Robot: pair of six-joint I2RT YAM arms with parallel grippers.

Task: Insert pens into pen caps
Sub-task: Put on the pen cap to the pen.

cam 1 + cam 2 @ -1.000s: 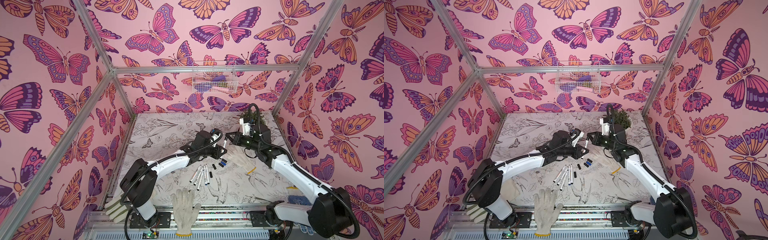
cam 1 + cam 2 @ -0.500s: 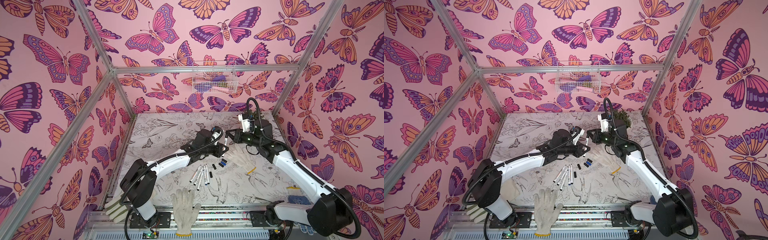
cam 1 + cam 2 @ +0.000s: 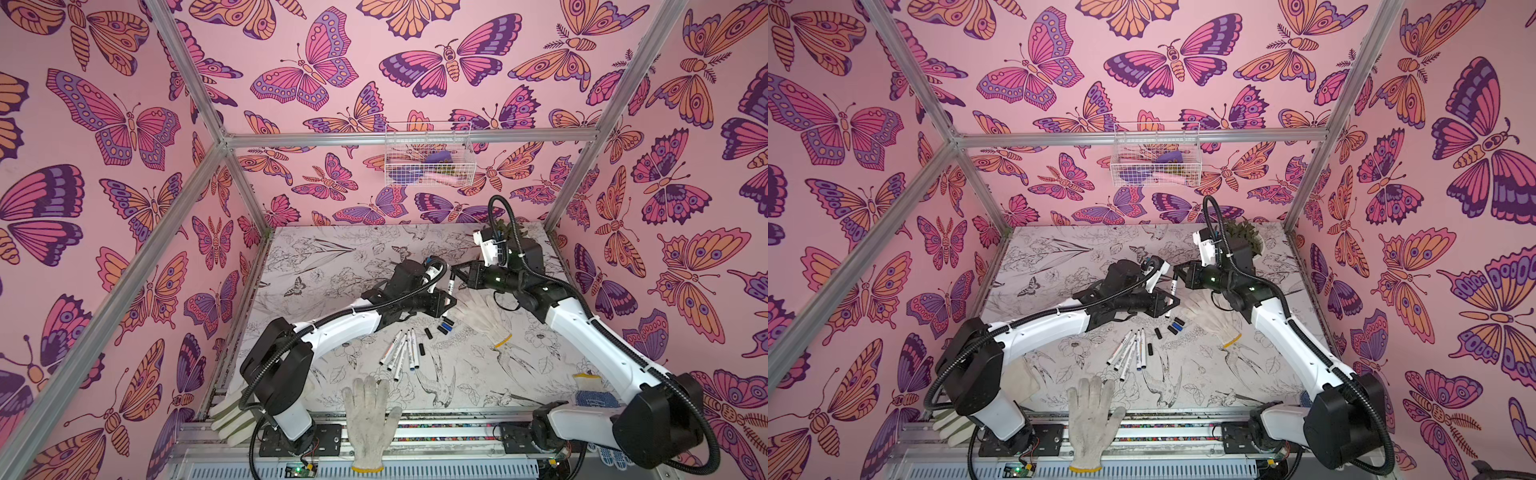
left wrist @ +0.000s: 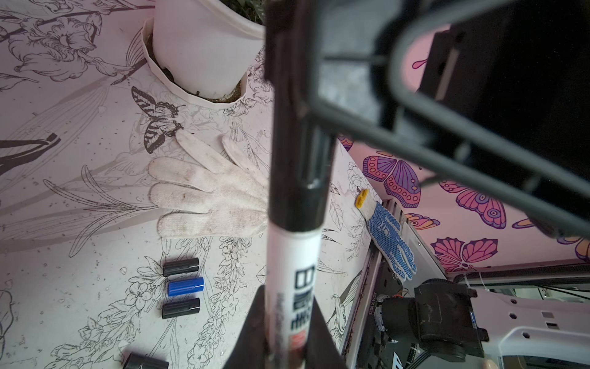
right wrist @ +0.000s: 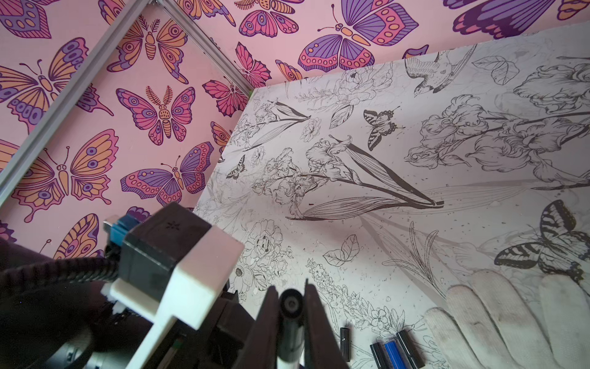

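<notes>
While the loose pens [image 3: 398,353] lie bunched side by side on the flower-printed worktop [image 3: 332,257], a sixth pen [image 3: 451,286] is held clear of the surface between the two arms, above the middle of the worktop. Its white barrel is clamped low down by the left tool [image 3: 448,298], whose fingers [image 4: 252,322] are pressed against both sides of the printed label in the left wrist view. The pen's upper end is covered by a black cap [image 4: 297,179], and that cap is gripped by the right tool [image 3: 456,273]. In the right wrist view, the right tool's two fingers are seen closed tight on the cap's round end. Spare caps [image 3: 444,327] are scattered just beyond the loose pens, among them a blue cap [image 4: 185,286] lying between two black ones. A white glove [image 3: 482,316] is spread flat beside the spare caps, near the right arm. A second white glove [image 3: 370,415] lies at the worktop's front edge. A white plant pot [image 4: 204,48] is seen at the back, behind the right arm.
</notes>
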